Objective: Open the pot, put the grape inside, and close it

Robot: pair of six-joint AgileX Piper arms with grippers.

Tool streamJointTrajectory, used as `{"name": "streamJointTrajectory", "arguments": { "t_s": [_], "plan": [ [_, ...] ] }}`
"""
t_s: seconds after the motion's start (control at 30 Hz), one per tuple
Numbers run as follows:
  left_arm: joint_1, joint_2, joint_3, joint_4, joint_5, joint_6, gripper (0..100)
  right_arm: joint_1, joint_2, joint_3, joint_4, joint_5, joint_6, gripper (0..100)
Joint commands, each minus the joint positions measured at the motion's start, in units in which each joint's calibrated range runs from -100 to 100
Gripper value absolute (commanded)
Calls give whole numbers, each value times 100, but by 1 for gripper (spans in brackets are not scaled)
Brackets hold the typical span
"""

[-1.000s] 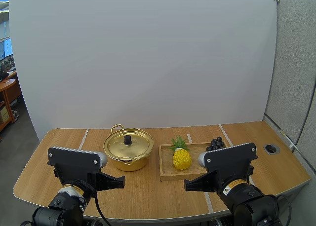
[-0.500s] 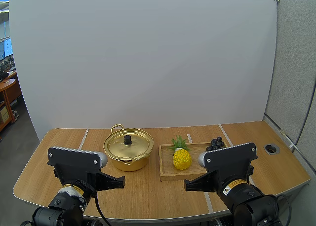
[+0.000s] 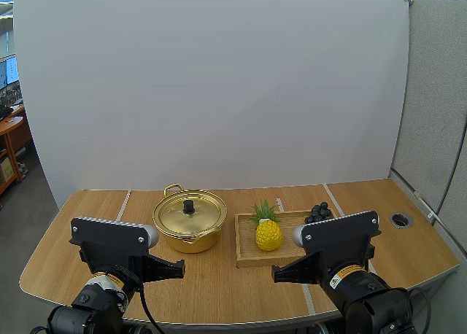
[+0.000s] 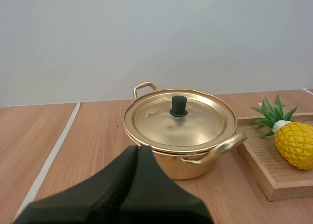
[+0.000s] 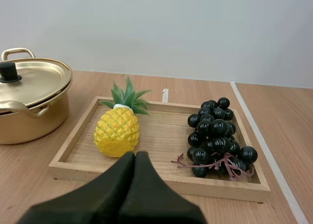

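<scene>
- The grapes [image 3: 319, 212] lie at the right end of the tray [image 3: 245, 255]. In the high view the right arm's housing cuts off the lower part of the bunch and covers the tray's near right corner.
- From the right wrist the whole bunch shows: dark berries on a purplish stem, resting on the tray floor.
- The pineapple [image 3: 268, 232] stands on the tray between the grapes and the pot [image 3: 189, 222], apart from the bunch.
- The pot sits on the counter [image 3: 219, 286] just beside the tray's left edge. Its lid [image 4: 178, 120] is on, so the inside is hidden.
- The left fingers [image 4: 122, 180] lie together as one dark wedge with nothing between them. They point at the pot, short of it, and hide part of its near wall.
- The right fingers [image 5: 122, 180] are likewise pressed together and hold nothing. They sit low before the tray's near rim and hide a stretch of it.
- The counter is light wood with pale seams and a round cable hole [image 3: 400, 219] near its right edge.
- A white screen [image 3: 219, 86] stands behind the counter, and a grey partition [image 3: 434, 101] to its right.
</scene>
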Motion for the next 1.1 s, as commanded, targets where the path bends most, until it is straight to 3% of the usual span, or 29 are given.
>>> {"name": "streamJointTrajectory", "arguments": {
  "t_s": [0.0, 0.7, 1.07],
  "plan": [
    [12, -25, 0, -32, -55, -75, 0, -28, -37, 8, 10, -11, 3, 0],
    [12, -25, -156, -3, -1, -75, 0, -28, -37, 8, -6, 37, 3, 0],
    [12, -25, -1817, -2, 1118, -75, 0, -28, -37, -1626, -7, 1288, 3, 0]
  ]
}}
